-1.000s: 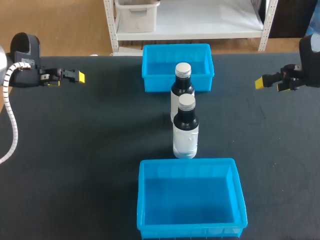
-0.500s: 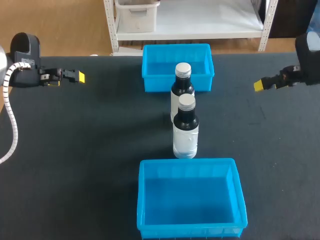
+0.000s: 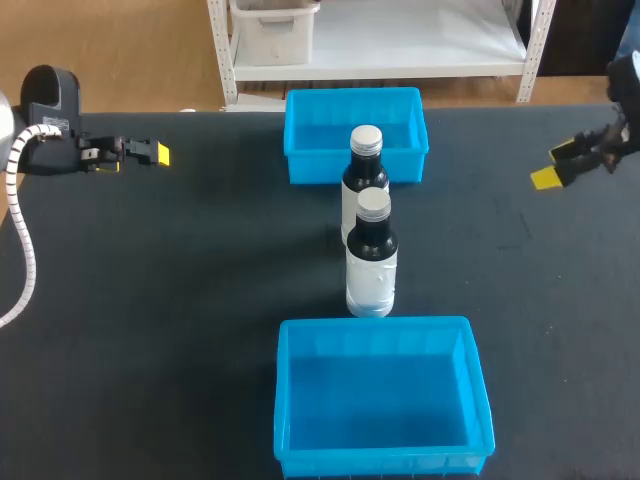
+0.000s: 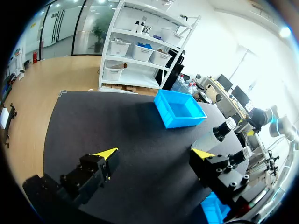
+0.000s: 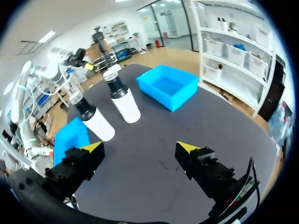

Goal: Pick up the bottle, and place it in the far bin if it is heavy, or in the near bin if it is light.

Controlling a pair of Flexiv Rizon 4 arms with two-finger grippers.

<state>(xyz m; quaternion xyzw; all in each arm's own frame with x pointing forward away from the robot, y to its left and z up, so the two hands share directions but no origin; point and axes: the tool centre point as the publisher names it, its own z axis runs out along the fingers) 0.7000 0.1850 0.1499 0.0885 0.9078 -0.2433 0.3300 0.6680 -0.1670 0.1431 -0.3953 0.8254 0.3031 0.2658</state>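
Observation:
Two dark bottles with white labels and silver caps stand in line mid-table: the far bottle (image 3: 364, 170) by the far blue bin (image 3: 310, 165), the near bottle (image 3: 372, 262) just behind the near blue bin (image 3: 380, 462). My left gripper (image 3: 150, 153) hovers open at the far left, well away from both. My right gripper (image 3: 555, 165) hangs open at the far right edge, holding nothing. The right wrist view has its open gripper (image 5: 140, 148) facing the near bottle (image 5: 96, 123), far bottle (image 5: 124, 100) and far bin (image 5: 155, 91). The left gripper (image 4: 155, 154) is empty.
Dark tabletop lies bare between each gripper and the bottles. Both bins look empty. In the left wrist view the far bin (image 4: 184, 122) sits ahead, with the bottles (image 4: 217, 133) off to one side.
My right gripper has drawn back toward the right edge, away from the bottles, and turned. The left arm, bottles and bins have not moved.

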